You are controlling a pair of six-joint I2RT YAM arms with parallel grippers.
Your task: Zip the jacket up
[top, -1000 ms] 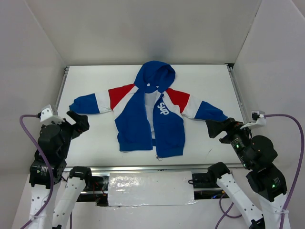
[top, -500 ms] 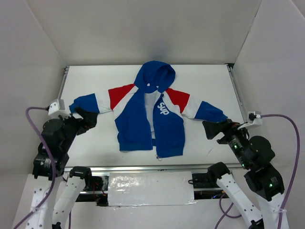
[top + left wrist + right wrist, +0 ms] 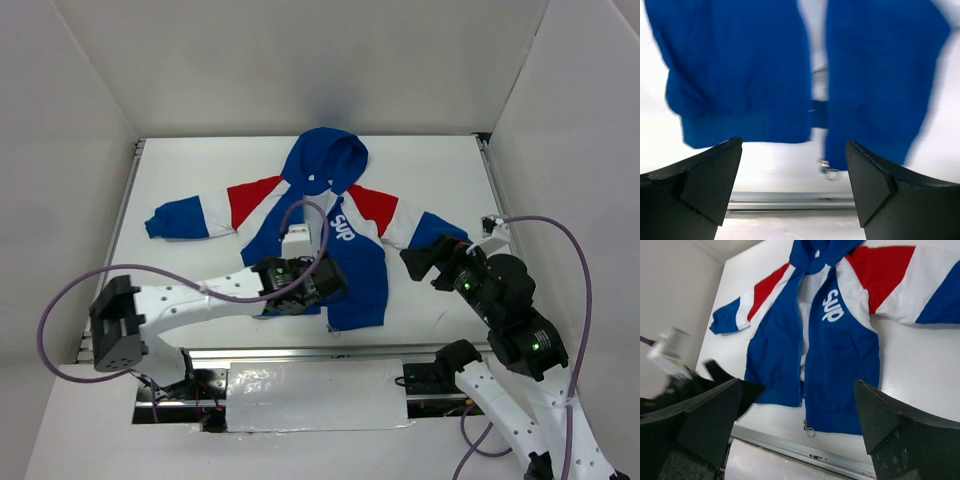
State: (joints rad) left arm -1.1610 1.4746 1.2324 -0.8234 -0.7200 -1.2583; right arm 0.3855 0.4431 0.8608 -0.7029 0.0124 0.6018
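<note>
On the white tabletop [image 3: 200, 170] the jacket [image 3: 362, 275] is laid flat, front up, w/ the hood [image 3: 328, 155] at the far side, the hem twd. the arm bases, and the sleeves [image 3: 190, 218] spread out to both sides. The front is not yet closed: the two blue panels lie a little apart & white lining is seen betw. them. The zipper pull [image 3: 828, 169], a small metal ring, is seen at the bottom of the panel w/ the white lettering [image 3: 343, 228], at the hem, near the front edge of the tabletop.

The left tool [image 3: 794, 145] is held above the lower part of the jacket, fingers spread wide, nothing betw. them. The right tool [image 3: 797, 385] is held beside the jacket on its own side, above the tabletop, also spread and empty.

The step in hand is judged to be the approach to the zipper bottom; no closing is done yet. For the next move, the left tool probably must be lowered to the hem, so that the cloth beside the pull is pinched and kept tight. Whether the two zipper ends are already joined cannot be told. If not, they must be joined first. Then the pull should be caught by the other tool and drawn twd. the hood. The ring is small & lies low, so exact aiming is needed.
</note>
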